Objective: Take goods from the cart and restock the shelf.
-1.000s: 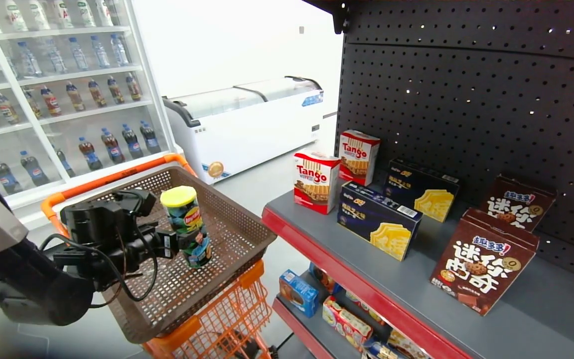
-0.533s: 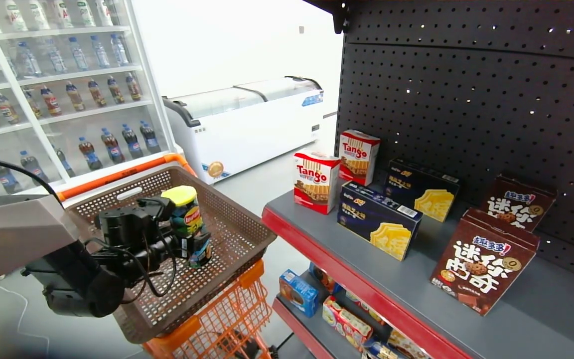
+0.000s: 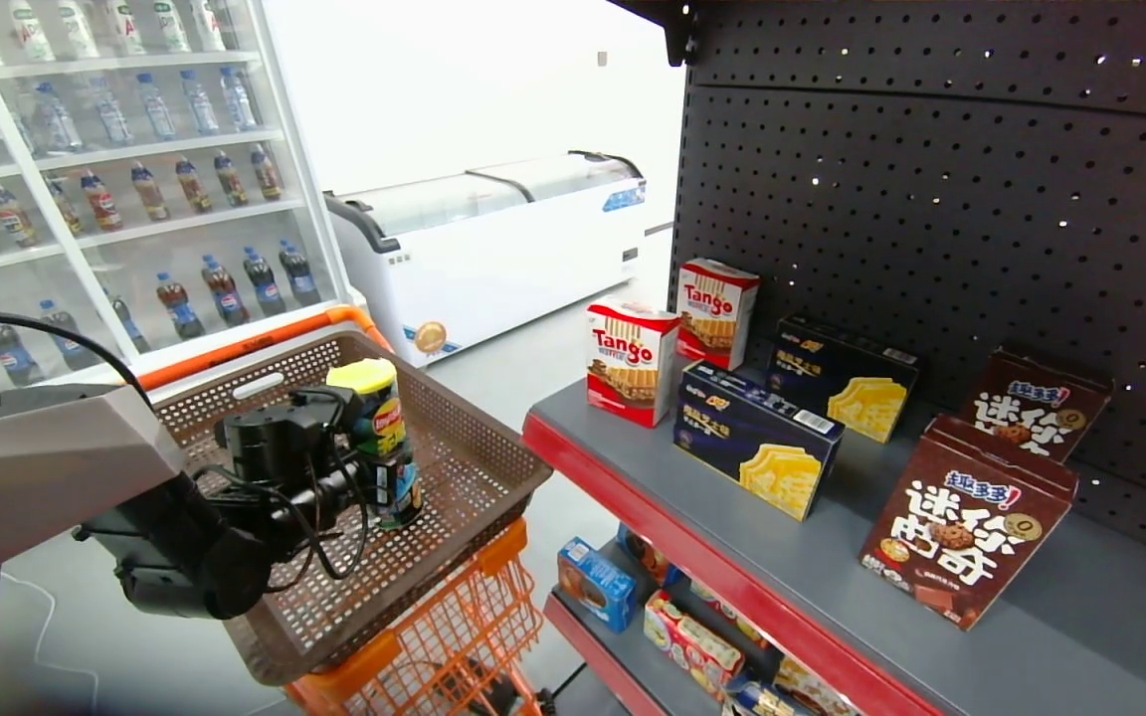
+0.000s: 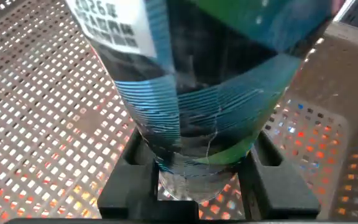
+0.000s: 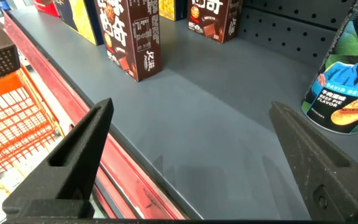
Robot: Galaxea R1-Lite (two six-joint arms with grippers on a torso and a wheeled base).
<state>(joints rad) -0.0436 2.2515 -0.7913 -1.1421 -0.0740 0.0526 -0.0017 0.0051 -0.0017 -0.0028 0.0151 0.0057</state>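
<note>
Brown cart basket (image 3: 459, 438), left fingers (image 4: 124, 186) clasping yellow-lidded can (image 3: 380, 423), right fingers (image 5: 73, 163) wide above shelf (image 5: 216, 127)

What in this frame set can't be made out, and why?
Head view: the left end effector hides part of the base of the yellow-lidded can, so whether it rests on the basket floor is unclear.
Left wrist view: that can's top is cut off by the frame edge.
Right wrist view: the second can on the shelf is cut off at the edge.
</note>
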